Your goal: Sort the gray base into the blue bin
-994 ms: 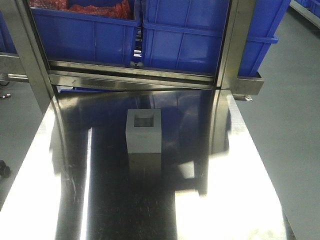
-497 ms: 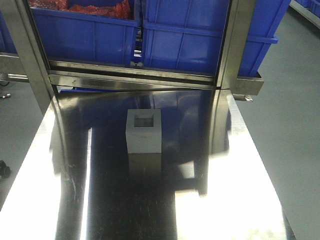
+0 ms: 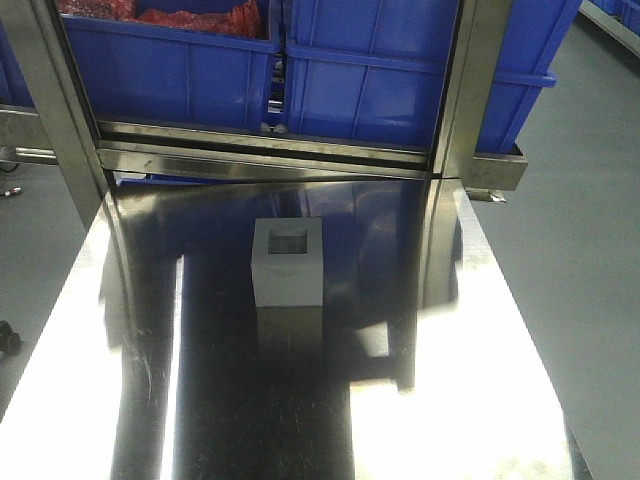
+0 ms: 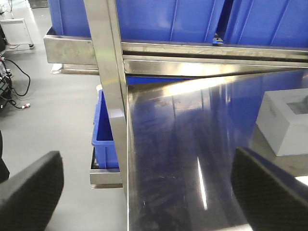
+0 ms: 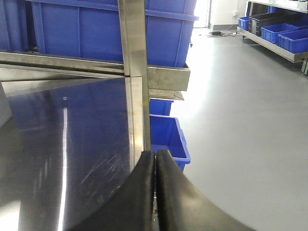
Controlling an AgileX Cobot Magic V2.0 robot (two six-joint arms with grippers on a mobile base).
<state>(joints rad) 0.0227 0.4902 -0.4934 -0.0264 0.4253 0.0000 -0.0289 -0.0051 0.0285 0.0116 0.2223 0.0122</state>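
The gray base (image 3: pixel 288 262) stands alone near the middle of the steel table (image 3: pixel 450 400), its square recess facing up. In the left wrist view the gray base (image 4: pixel 286 122) sits at the right edge, ahead and right of my left gripper (image 4: pixel 149 192). That gripper is wide open and holds nothing, one finger (image 4: pixel 29 192) hanging past the table's left edge. My right gripper (image 5: pixel 155 155) is shut on nothing above the table's right edge. An open blue crate stands behind the table on the left (image 3: pixel 170 75), and stacked blue crates on the right (image 3: pixel 370 85). I cannot tell which is the blue bin.
Steel uprights (image 3: pixel 55 110) (image 3: pixel 465 90) and a crossbar (image 3: pixel 270 150) stand between the table and the crates. The left crate holds red material (image 3: pixel 195 15). Small blue bins sit low beside the table (image 4: pixel 103 134) (image 5: pixel 168 139). Cables lie on the floor (image 4: pixel 14 82).
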